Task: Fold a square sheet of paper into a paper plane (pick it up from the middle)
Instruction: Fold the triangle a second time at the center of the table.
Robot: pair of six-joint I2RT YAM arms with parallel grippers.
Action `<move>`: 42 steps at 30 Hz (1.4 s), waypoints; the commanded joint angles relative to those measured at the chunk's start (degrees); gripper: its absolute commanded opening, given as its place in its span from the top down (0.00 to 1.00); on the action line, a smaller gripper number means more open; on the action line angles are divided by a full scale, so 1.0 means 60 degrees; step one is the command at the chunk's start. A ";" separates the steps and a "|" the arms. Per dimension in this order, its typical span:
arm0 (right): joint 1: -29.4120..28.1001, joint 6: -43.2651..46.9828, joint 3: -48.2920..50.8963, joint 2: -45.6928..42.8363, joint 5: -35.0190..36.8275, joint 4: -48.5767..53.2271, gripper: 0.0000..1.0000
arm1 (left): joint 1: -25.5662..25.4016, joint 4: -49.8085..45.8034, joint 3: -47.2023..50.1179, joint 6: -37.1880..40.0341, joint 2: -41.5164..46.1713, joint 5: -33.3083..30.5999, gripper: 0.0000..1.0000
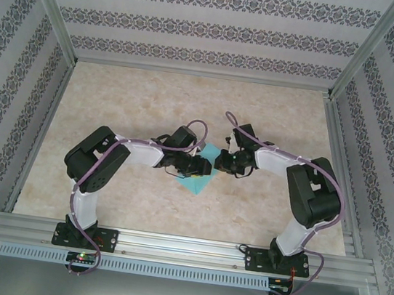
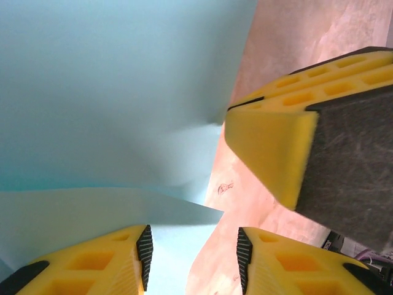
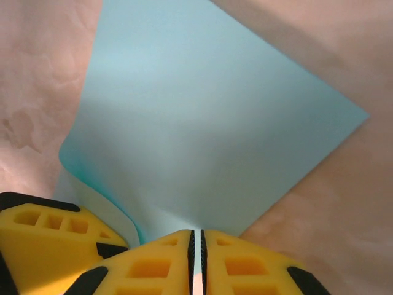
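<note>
Square sheet of paper [image 3: 202,123], right fingers [image 3: 153,267] nearly closed at its curled edge, left fingers [image 2: 110,264] spread

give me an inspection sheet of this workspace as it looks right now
surface: beige marbled table, with one small dark mark beside the sheet
job's things: square sheet of paper, light cyan, at mid-table under both grippers, one edge lifted and curled, not yet a plane shape
clutter: nothing seen
grippers: left gripper open, with the sheet partly between its jaws but not clamped; right gripper slightly open at the sheet's edge
cables: purple cables run along both arms, away from the paper
surroundings: patterned walls and a metal frame enclose the table
</note>
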State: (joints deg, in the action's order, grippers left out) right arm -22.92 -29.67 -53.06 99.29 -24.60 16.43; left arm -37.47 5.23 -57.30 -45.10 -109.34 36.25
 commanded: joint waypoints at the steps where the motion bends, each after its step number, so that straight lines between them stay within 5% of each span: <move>1: 0.0204 -0.0063 0.0256 -0.0495 -0.0355 -0.0050 0.87 | -0.0076 0.0072 0.0320 0.0073 0.0149 -0.0314 0.55; 6: 0.0346 -0.0373 0.0644 -0.0858 -0.0963 -0.0439 0.87 | -0.0083 0.0091 0.0411 0.0065 0.0272 -0.0341 0.64; 16: -0.0044 -0.1223 0.1295 -0.1189 -0.2118 -0.1344 0.89 | -0.0081 0.0117 0.0457 0.0204 0.0250 -0.0321 0.97; 42: -0.0516 -0.0629 0.0876 0.0194 -0.1210 -0.0860 0.91 | -0.0068 0.0310 0.0459 0.0002 0.0334 -0.0795 0.97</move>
State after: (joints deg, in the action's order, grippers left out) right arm -25.41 -36.01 -46.28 99.44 -34.76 8.71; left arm -37.45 6.07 -54.96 -45.06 -108.86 32.71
